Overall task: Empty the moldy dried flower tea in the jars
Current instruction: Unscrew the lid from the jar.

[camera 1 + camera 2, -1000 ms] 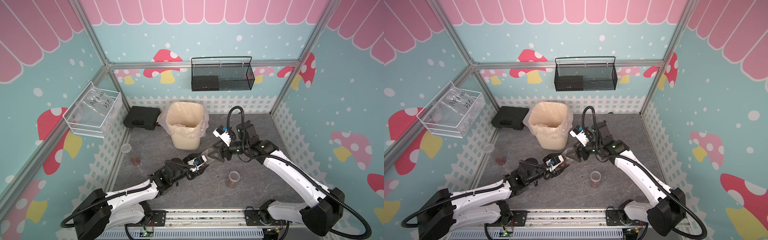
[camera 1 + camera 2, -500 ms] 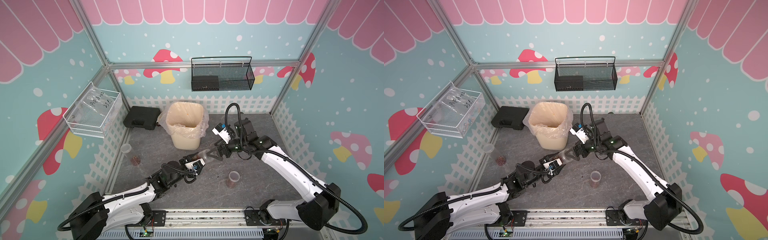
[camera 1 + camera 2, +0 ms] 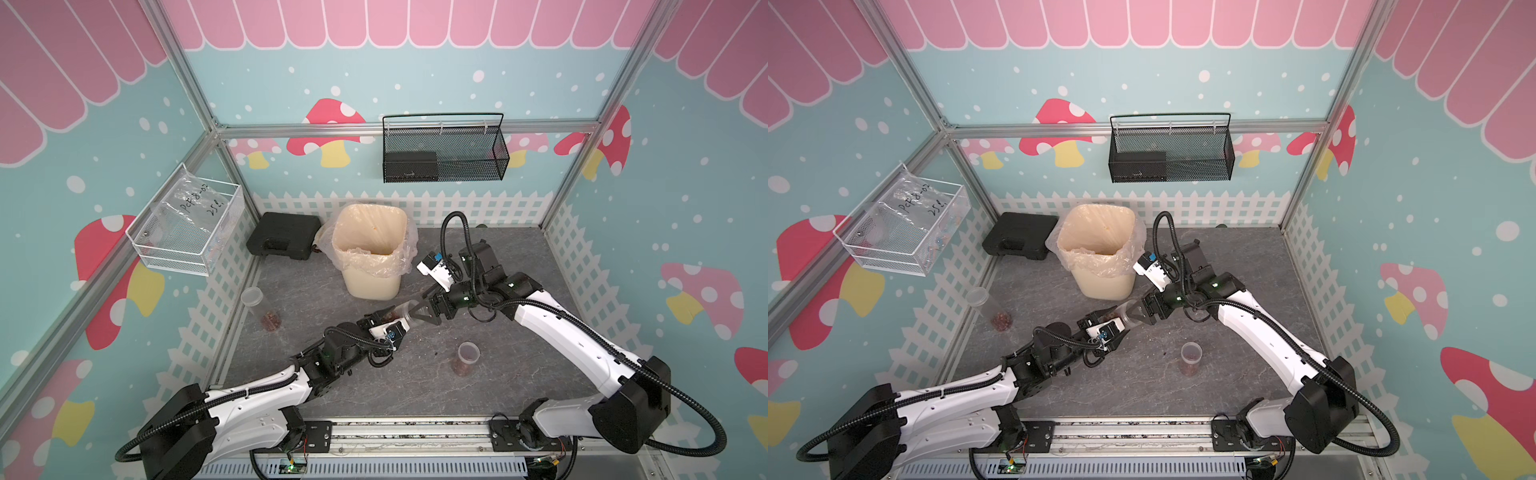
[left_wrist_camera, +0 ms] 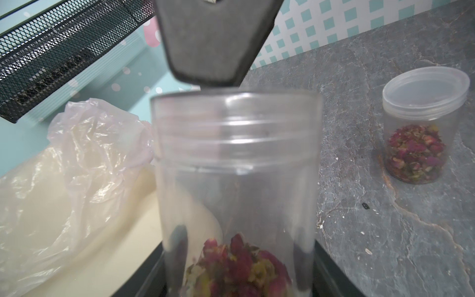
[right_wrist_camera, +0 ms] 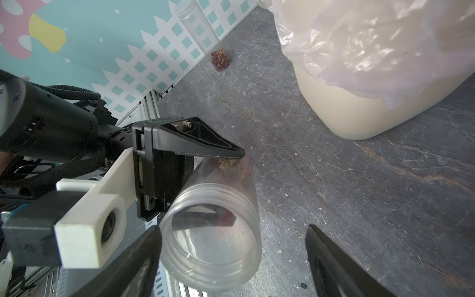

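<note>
- A lidded jar (image 3: 259, 305) stands upright close to the left edge of the counter (image 3: 415, 390). A small heap of reddish dried flower tea (image 3: 271, 321) sits at its bottom.
- A black case (image 3: 284, 242) lies flat in the back left corner, just beside the waste bin.
- The cream waste bin (image 3: 370, 284) stands near the back edge, left of the middle. A clear plastic liner (image 3: 374, 259) is folded over its rim.
- The left gripper (image 3: 388, 321) is near the middle of the counter, in front of the bin. Its fingers (image 5: 205, 147) pinch the lower body of the held jar (image 5: 213, 231). This jar is tipped nearly level, with its threaded mouth open and pointing toward the right arm. Its dried flower tea is clumped at the base end, between the fingers.
- The right gripper (image 5: 239, 259) sits at the held jar's mouth. Its fingers (image 5: 334, 264) are spread wide, one on either side of the rim. One is close against the rim, though I cannot tell if it touches. The other is well clear.
- A third jar (image 3: 466, 358) stands upright with its lid on, toward the front edge and right of the middle. It is apart from both arms, and dried flower tea fills its bottom.
</note>
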Robot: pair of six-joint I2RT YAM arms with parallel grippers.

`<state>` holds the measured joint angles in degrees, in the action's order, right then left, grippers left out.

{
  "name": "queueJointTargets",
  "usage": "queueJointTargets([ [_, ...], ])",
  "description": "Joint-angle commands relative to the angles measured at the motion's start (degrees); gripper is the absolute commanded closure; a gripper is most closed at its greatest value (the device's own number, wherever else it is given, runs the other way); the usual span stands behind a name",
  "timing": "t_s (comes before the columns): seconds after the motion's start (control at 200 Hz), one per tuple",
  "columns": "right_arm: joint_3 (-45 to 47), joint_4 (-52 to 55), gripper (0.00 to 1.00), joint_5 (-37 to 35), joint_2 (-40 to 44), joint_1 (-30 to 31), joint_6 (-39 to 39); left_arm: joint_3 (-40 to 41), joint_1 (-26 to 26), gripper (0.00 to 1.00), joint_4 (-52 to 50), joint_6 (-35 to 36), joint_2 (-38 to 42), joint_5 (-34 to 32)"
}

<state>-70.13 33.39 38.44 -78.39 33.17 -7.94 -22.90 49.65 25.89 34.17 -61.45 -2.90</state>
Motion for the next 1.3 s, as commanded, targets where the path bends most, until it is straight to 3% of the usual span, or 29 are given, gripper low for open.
queueJointTargets([
  [0.0, 1.05, 0.98, 0.16, 2.44, -1.65, 1.91, 1.69, -0.82, 0.47, 0.51, 2.65, 1.33, 0.02, 0.18],
  [0.075, 1.11, 0.98, 0.21, 2.69, -1.76, 1.99, 1.96, -0.84, 0.45, 0.52, 2.52, 1.12, 0.10, 0.24],
  [0.165, 0.82, 1.05, 0.14, 2.16, -1.24, 2.04, 2.43, -0.75, 0.46, 0.52, 2.25, 0.81, 0.10, 0.53],
  [0.38, 0.44, 1.48, 0.12, -1.66, 2.94, 1.99, 3.30, -0.75, 0.45, 0.52, 1.29, -2.11, 0.97, 2.92],
  [0.83, 0.91, 2.20, 0.24, -1.52, 1.01, 2.39, 3.55, -1.93, 0.45, 0.52, -2.00, -2.90, 1.29, 4.27],
  [1.071, 1.60, 4.57, 0.18, -2.90, 0.06, 3.31, 5.13, -2.77, 0.45, 0.53, -2.83, -3.85, 0.63, 4.15],
  [1.201, 1.58, 4.54, 0.36, -3.46, -0.36, 3.41, 5.63, -2.86, 0.45, 0.53, -2.97, -4.00, 0.54, 4.26],
  [1.296, 1.10, 4.32, 0.43, -3.37, -0.52, 3.39, 5.99, -3.11, 0.45, 0.54, -3.60, -3.94, 0.45, 4.63],
])
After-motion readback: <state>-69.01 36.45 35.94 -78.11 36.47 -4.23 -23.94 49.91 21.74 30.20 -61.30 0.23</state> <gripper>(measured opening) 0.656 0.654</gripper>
